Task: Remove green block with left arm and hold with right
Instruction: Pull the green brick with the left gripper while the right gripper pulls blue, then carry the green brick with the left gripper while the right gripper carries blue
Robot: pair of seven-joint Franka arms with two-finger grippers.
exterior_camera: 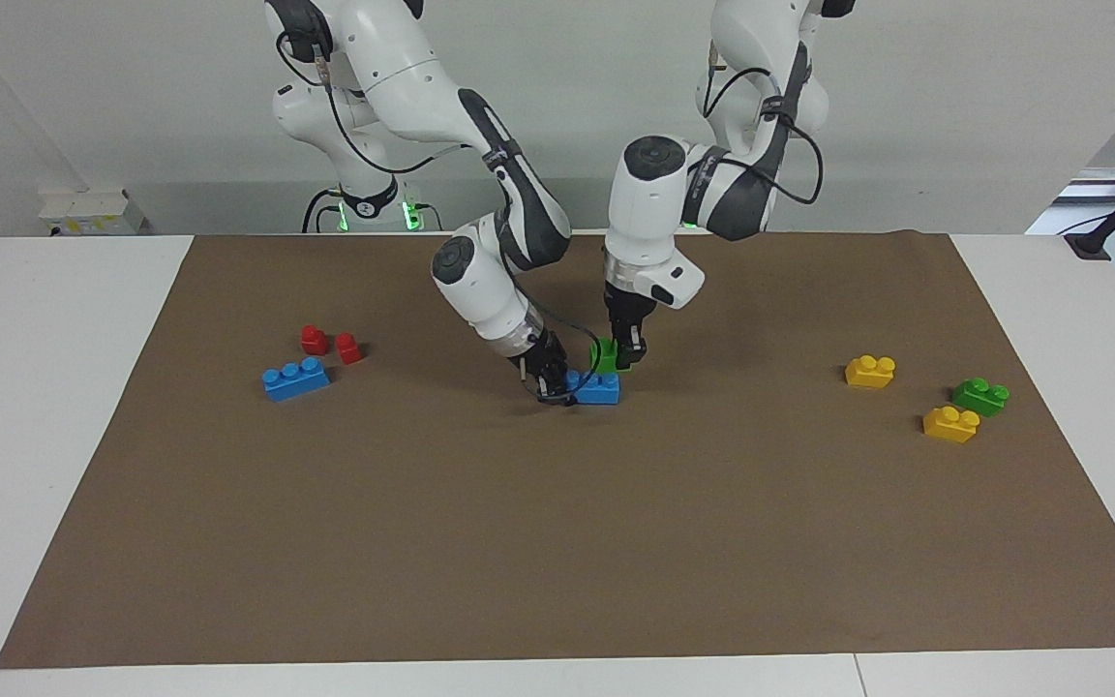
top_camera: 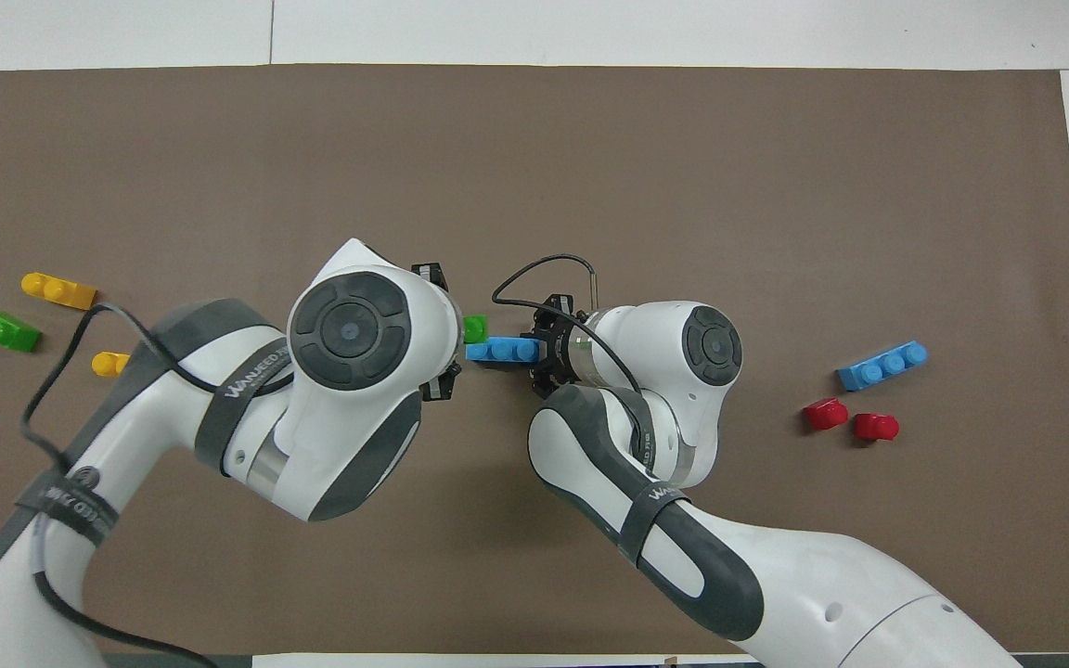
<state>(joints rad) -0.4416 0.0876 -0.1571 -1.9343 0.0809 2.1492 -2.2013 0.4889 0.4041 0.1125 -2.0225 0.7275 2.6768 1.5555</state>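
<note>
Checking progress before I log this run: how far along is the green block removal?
Done: the green block looks off the blue brick, gripped and lifted by the left gripper. In hand: the right gripper is shut on the blue brick's end, holding it on the mat. Left: probably just carrying the green block clear; nowhere set down yet.
</note>
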